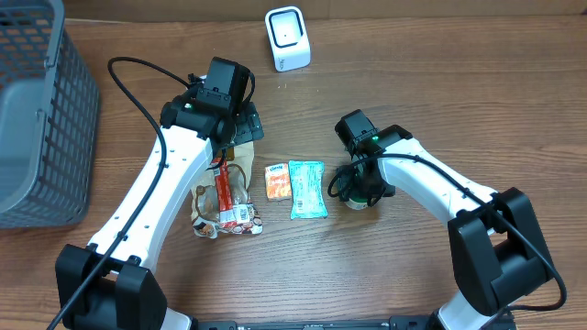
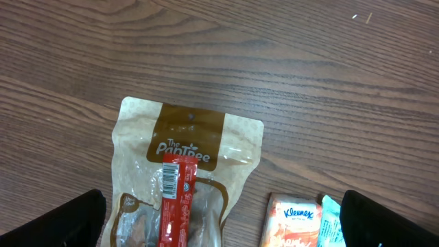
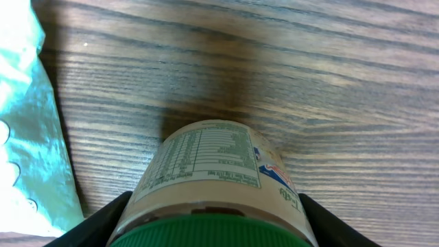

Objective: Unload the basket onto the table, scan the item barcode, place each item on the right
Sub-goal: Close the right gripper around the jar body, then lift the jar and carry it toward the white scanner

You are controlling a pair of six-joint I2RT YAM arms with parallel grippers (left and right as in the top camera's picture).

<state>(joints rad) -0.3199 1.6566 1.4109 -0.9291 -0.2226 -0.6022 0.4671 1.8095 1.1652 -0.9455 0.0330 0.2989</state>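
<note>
Matt wood-grain table [image 3: 274, 55], glossy pouch [image 2: 137, 137], paper-labelled bottle [image 3: 206, 158].

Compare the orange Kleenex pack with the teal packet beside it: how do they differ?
The orange Kleenex pack is short and nearly square, while the teal packet is longer and wider. The Kleenex pack lies nearer the brown pouch; the teal packet lies nearer the green-capped bottle. Both lie flat on the table, side by side.

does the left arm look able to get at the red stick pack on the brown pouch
Probably yes: the left gripper is open right above the red stick pack, which lies uncovered atop the brown pouch.
</note>
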